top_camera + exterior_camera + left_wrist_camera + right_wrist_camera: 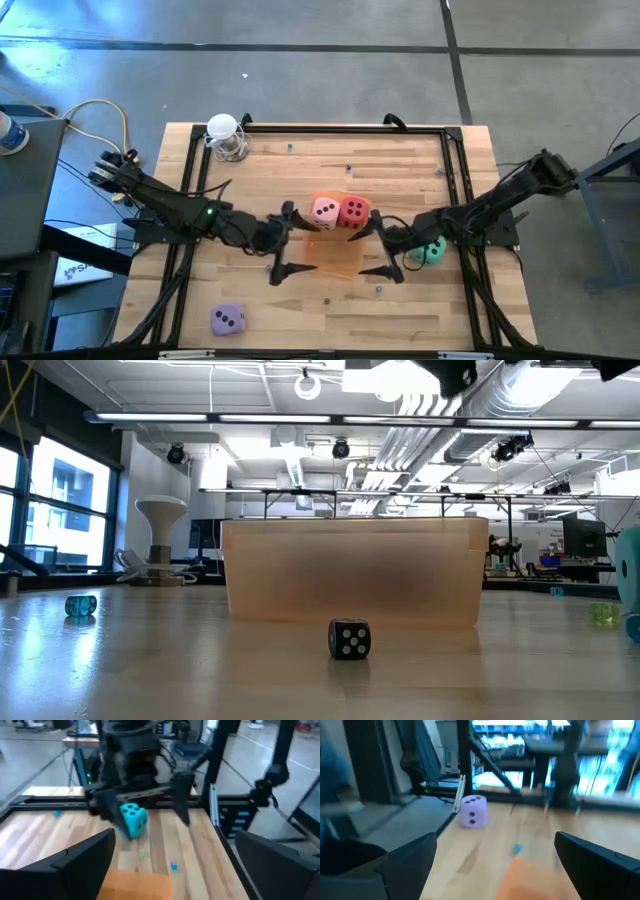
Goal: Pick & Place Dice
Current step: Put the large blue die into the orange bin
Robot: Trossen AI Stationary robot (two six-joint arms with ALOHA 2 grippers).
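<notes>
Pips only (no lettering) on pink die [325, 211] beside red die [354, 211]

An open-plan lab: exposed ceiling ducts [440, 430], concrete floor [300, 60], monitor-laden workbenches [575, 550] behind the table

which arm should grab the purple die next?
Probably left. The purple die sits at the table's near-left corner, on the open left gripper's side. The right gripper is across the orange tray.
</notes>
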